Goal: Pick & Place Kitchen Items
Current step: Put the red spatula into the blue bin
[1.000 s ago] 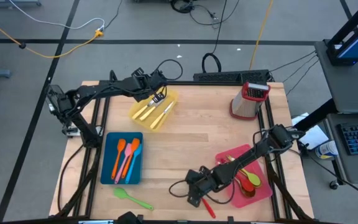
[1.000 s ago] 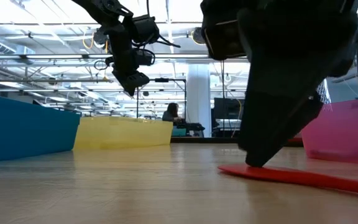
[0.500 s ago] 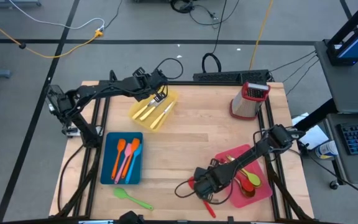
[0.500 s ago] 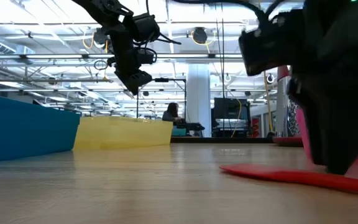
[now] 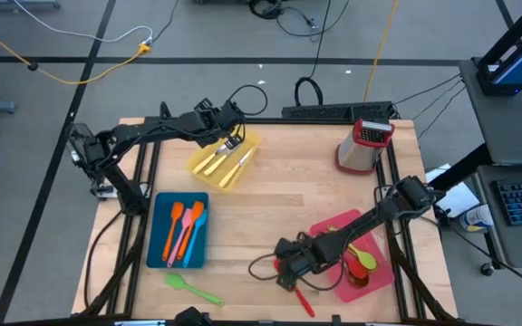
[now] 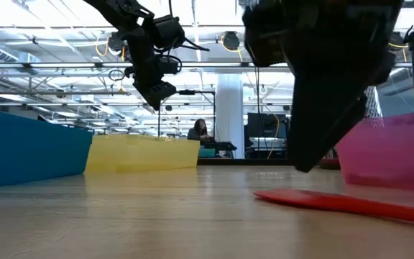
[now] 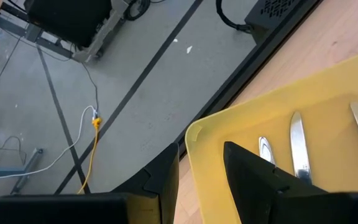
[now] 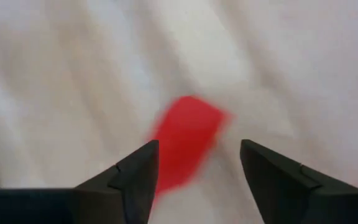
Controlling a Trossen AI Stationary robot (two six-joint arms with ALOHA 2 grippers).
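A red spatula (image 5: 303,302) lies flat on the wood near the table's front edge; its blade (image 8: 185,146) shows blurred in the right wrist view. My right gripper (image 5: 285,279) is open just above it (image 6: 336,205), touching nothing. My left gripper (image 5: 232,140) is open and empty above the far corner of the yellow tray (image 5: 202,167), which holds cream-handled knives (image 5: 225,161). The blue tray (image 5: 159,258) holds orange, pink and blue utensils (image 5: 185,226). A green spoon (image 5: 193,288) lies on the table in front of it.
A red tray (image 5: 333,281) with a green and orange utensil (image 5: 362,263) lies right of my right gripper. A red-topped metal grater (image 5: 362,145) stands at the far right. Bare wood lies in the table's middle. A person (image 6: 198,131) sits far behind the table.
My right gripper has swung toward the table's right edge and back toward the left over the red spatula. Its fingertips, down at the table a second ago, now stand a little above it. The spatula has stayed on the table.
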